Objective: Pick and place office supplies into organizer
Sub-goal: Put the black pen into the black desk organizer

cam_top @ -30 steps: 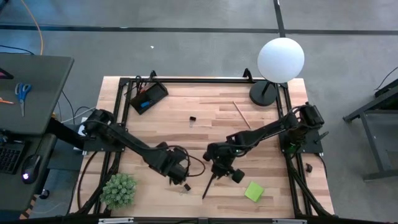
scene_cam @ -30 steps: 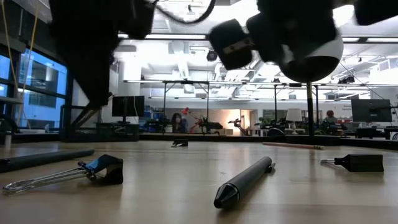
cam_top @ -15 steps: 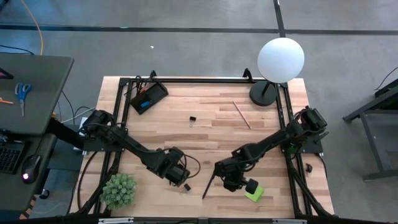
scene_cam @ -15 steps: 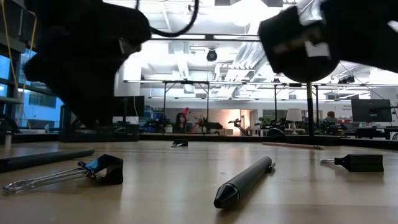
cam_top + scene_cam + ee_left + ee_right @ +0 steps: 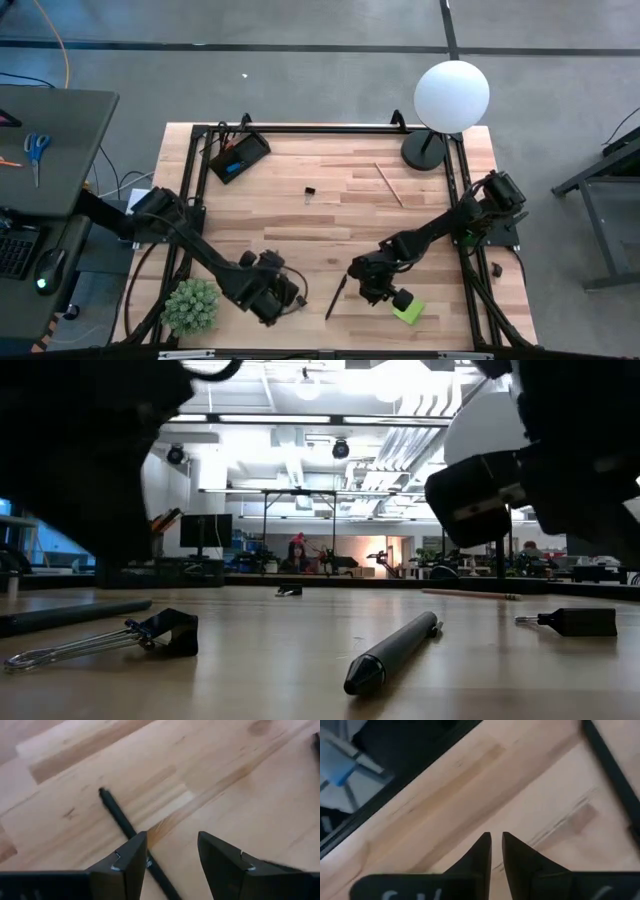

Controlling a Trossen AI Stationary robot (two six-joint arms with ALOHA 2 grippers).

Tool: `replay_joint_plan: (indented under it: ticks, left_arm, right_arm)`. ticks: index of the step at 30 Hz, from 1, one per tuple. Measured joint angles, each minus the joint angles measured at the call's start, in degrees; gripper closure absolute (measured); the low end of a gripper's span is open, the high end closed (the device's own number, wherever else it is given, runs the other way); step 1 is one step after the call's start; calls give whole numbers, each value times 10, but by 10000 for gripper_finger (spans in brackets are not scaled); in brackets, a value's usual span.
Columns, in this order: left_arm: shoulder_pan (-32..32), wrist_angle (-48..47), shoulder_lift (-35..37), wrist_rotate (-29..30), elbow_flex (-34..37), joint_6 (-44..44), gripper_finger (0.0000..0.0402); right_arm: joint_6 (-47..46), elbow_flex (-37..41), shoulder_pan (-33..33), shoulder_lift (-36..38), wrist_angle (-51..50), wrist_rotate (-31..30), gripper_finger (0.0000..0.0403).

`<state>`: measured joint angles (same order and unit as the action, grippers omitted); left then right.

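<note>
A black pen (image 5: 335, 297) lies on the wooden table near its front edge, and a black binder clip (image 5: 165, 632) lies just left of it. My left gripper (image 5: 172, 840) hangs open over the wood beside the pen (image 5: 117, 815), touching nothing; it sits low at the front left (image 5: 280, 296). My right gripper (image 5: 496, 837) is shut with nothing between its fingers, low beside the green sticky-note pad (image 5: 410, 312). The organizer (image 5: 238, 155) stands at the far left corner. A second clip (image 5: 310, 192) and a pencil (image 5: 388, 184) lie farther back.
A green potted plant (image 5: 190, 305) stands at the front left corner, close to my left arm. A white globe lamp (image 5: 451, 95) on a round black base (image 5: 424, 152) occupies the far right corner. A black frame (image 5: 330, 129) rims the table.
My left gripper has sunk and gone toward the table's near edge and a little left, rolling its wrist, still open. My right gripper has dropped and gone right and toward the near edge, ending beside the green sticky-note pad. Nothing on the table has moved.
</note>
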<state>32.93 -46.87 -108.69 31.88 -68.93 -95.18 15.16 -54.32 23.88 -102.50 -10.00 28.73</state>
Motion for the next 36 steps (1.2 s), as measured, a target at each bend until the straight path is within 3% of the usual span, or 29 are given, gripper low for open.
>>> replay_joint_plan:
  ticks: [11, 26, 30, 36]
  left_arm:
    - [26, -1, -20, 51, 0, -43, 238]
    - [36, -21, -87, 63, -2, -51, 245]
    - [40, -22, -88, 61, -2, -43, 282]
    - [38, -24, -88, 57, -2, -12, 381]
  right_arm:
    - [-63, 1, 0, 0, 0, -35, 367]
    - [-135, 1, 9, 0, 38, -35, 372]
    - [-155, 1, 9, 0, 48, -35, 371]
    - [-166, 1, 13, 0, 49, -56, 371]
